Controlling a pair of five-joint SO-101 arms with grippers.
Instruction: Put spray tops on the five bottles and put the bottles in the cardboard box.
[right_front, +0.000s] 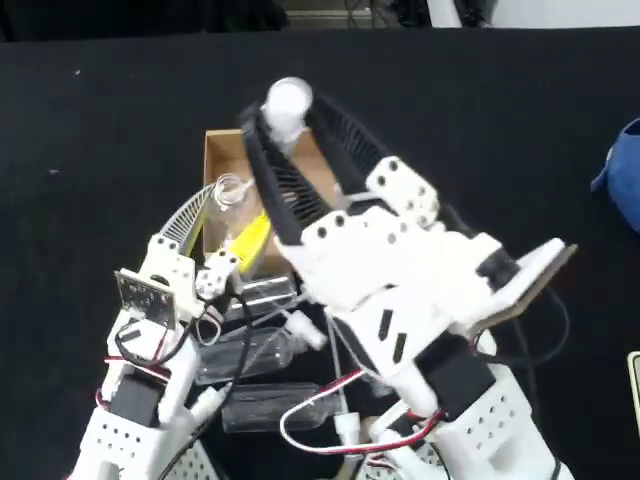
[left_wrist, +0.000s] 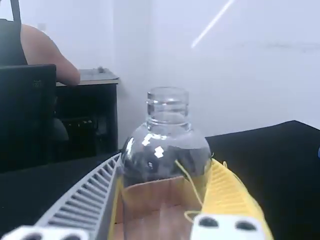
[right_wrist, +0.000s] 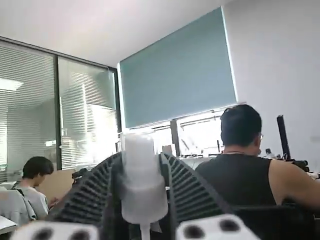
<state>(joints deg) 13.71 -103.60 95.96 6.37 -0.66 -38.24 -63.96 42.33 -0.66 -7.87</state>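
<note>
Clear bottle (left_wrist: 165, 145), neck bare, clamped in the left hand (left_wrist: 165, 185), right at the cardboard box (right_front: 222, 150). White spray top (right_wrist: 142, 185) pinched in the right hand (right_wrist: 141, 165), higher than that neck and apart from it. The trick now, I'd say: bring the stem square over the opening, lower straight, then twist. Alignment's hard to judge here. Spare bottles (right_front: 250, 352) lie on the tabletop on the near side of the box.

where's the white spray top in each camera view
high view: spray top at the tips of the black fingers, near the cardboard box's far edge.
right wrist view: centre, clamped between those fingers.
left wrist view: the uncapped bottle by the box instead.
shared landmark: the black ribbed fingers.
</note>
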